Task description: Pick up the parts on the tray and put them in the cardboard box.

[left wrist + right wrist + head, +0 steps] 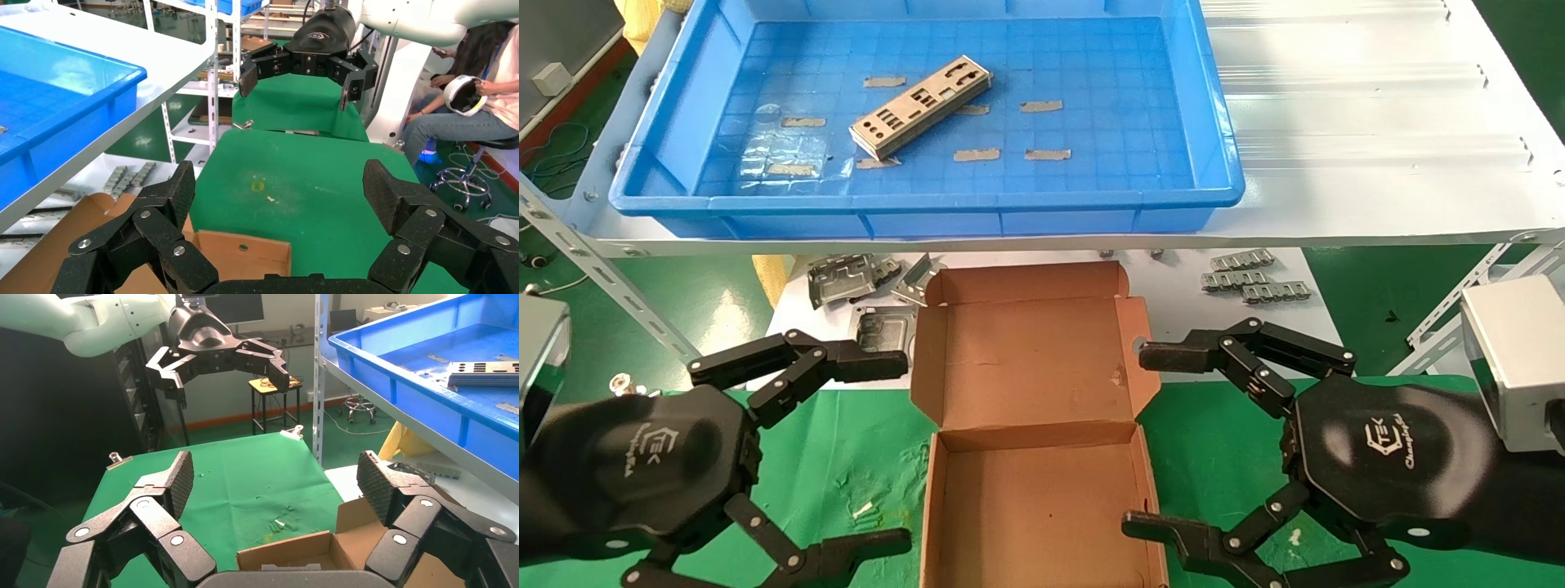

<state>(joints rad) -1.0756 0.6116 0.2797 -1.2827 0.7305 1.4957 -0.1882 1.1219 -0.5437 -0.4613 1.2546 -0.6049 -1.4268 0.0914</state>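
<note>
- The left claw (883, 449) and right claw (1152, 441) hang spread wide and empty either side of the cardboard box (1034, 457), which lies open on the green counter (846, 457).
- The parts (921, 108), a small stack of punched metal plates, rest on the floor of the blue tray (928, 208) on the shelf above.
- Nothing looks packed yet; next, one claw must reach up into the tray and pinch a plate's edge.

One tray (928, 208), one cardboard box (1034, 457)
</note>
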